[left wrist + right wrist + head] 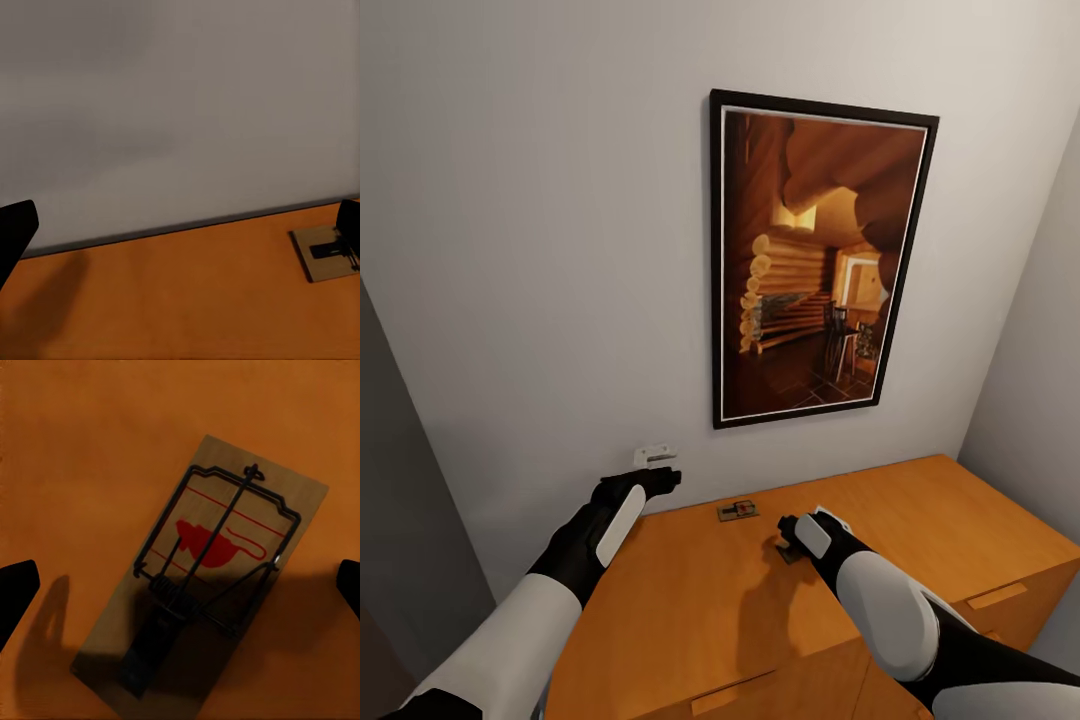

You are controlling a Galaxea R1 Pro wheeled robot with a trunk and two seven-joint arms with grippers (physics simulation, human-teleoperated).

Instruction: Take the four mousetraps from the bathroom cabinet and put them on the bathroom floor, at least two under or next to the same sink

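Only two of the four traps are left on the cabinet, so I think the job is partway done. Two mousetraps lie on the flat top of the cabinet point(920, 520). One mousetrap point(738, 511) sits near the cabinet's back edge, close to the wall. The other mousetrap point(202, 585) lies a bit nearer the cabinet's front, right under the right gripper point(792, 540). That gripper is spread wide above the trap and holds nothing. The left gripper point(665, 478) hangs by the cabinet's back left corner, also spread wide with nothing in it. I cannot see two more traps here. The traps are small flat boards of pale wood with dark bent wire and a red mouse shape. The cabinet top is smooth orange-brown wood. A framed picture point(815, 265) hangs on the wall above the cabinet.
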